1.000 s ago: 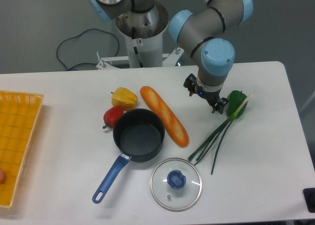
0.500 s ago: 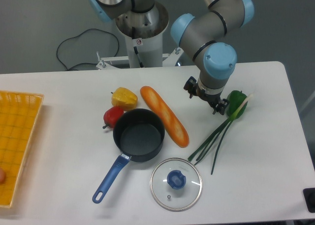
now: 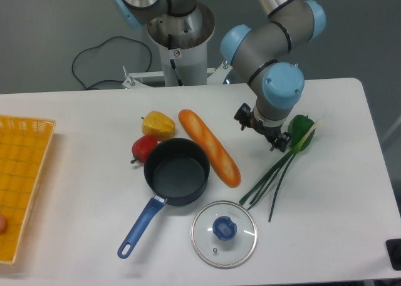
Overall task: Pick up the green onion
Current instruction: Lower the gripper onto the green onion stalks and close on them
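The green onion (image 3: 279,169) lies on the white table (image 3: 94,111) right of centre. Its dark stalks fan out toward the lower left, and its pale stem end (image 3: 309,131) rests across a green bell pepper (image 3: 299,126). My gripper (image 3: 262,129) points down just left of the pepper, above the onion's upper part and not touching it. Black finger parts stick out on either side under the blue wrist joint, so the gripper looks open and holds nothing. The fingertips themselves are in view.
A bread loaf (image 3: 209,147) lies left of the gripper. A black pot with a blue handle (image 3: 176,171), a glass lid (image 3: 223,233), a yellow pepper (image 3: 157,124) and a red pepper (image 3: 144,148) sit nearby. A yellow basket (image 3: 22,173) stands at the left edge.
The gripper has lowered slightly, closer to the green onion. The objects have not moved.
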